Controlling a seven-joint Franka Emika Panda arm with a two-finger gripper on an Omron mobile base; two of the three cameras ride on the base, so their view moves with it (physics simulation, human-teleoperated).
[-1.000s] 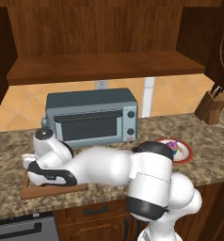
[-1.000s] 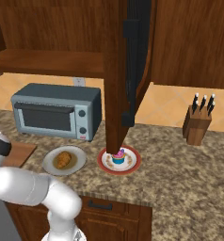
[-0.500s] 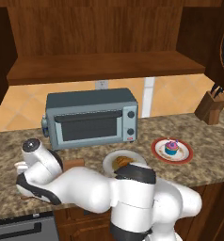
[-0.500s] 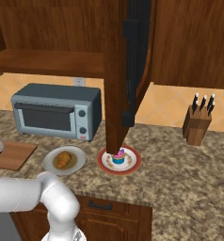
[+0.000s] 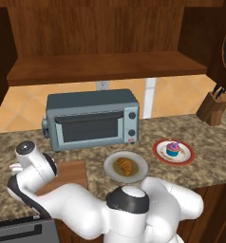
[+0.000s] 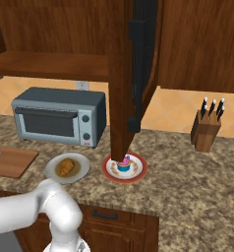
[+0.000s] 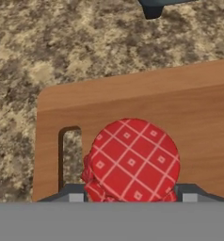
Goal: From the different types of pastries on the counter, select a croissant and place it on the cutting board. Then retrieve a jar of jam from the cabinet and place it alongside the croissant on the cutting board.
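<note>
In the hand view my gripper [image 7: 132, 196] is shut on the jar of jam [image 7: 132, 160], which has a red checked lid and sits over the cutting board [image 7: 132, 96] beside its slot handle. Whether the jar touches the board I cannot tell. The reddish-brown board [image 5: 72, 172] [image 6: 12, 161] lies on the counter [image 5: 205, 166] left of a grey plate [image 5: 110, 167] that carries the croissant [image 5: 125, 166] [image 6: 66, 167]. My arm bends low over the board's left end. The cabinet shelf [image 5: 105, 66] runs above.
A cupcake [image 5: 173, 149] [image 6: 124, 165] stands on a red-rimmed plate right of the croissant. The grey-blue toaster oven [image 5: 91, 118] is behind the board. An open cabinet door [image 6: 133, 74] hangs over the counter. A knife block [image 6: 206, 128] stands far right.
My arm has swung left and lower, off the croissant's plate, which now shows. The hand has come down over the board's left end with the jar still held.
</note>
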